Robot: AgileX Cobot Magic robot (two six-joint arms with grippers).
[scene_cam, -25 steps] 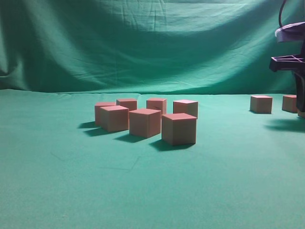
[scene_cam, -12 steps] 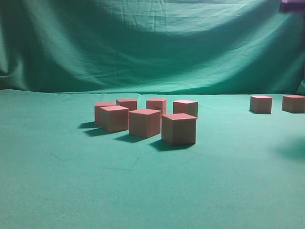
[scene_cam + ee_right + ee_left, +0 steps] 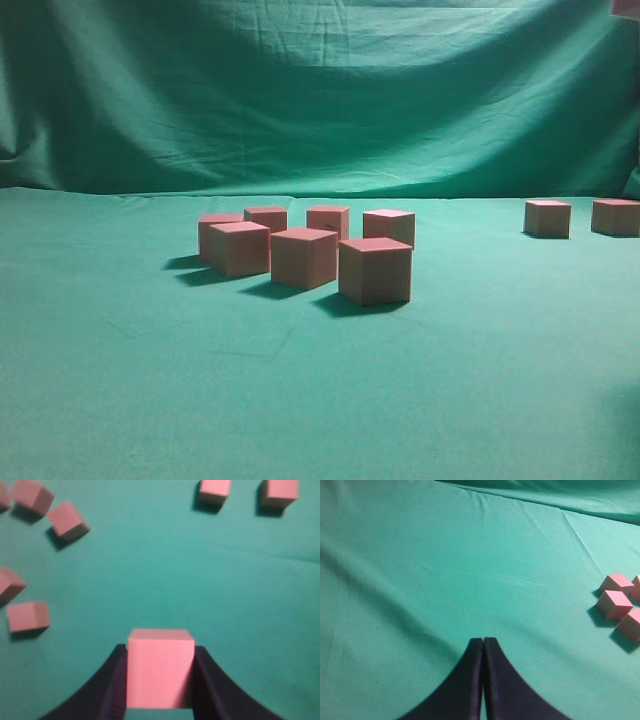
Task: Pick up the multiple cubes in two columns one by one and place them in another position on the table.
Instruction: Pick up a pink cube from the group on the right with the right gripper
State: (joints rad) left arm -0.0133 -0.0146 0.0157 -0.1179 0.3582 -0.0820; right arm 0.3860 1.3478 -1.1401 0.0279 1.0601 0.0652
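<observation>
Pink cube [image 3: 160, 667] is clamped in my right claw [image 3: 160, 690] above the green table [image 3: 210, 580]. Left claw [image 3: 483, 645] is pinched shut, holding nothing.

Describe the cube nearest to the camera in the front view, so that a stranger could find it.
On the green table, find the cluster of seven cubes left of centre. The front cube stands at its right end, nearest the viewer. It looks largest and partly hides the cube behind it.
</observation>
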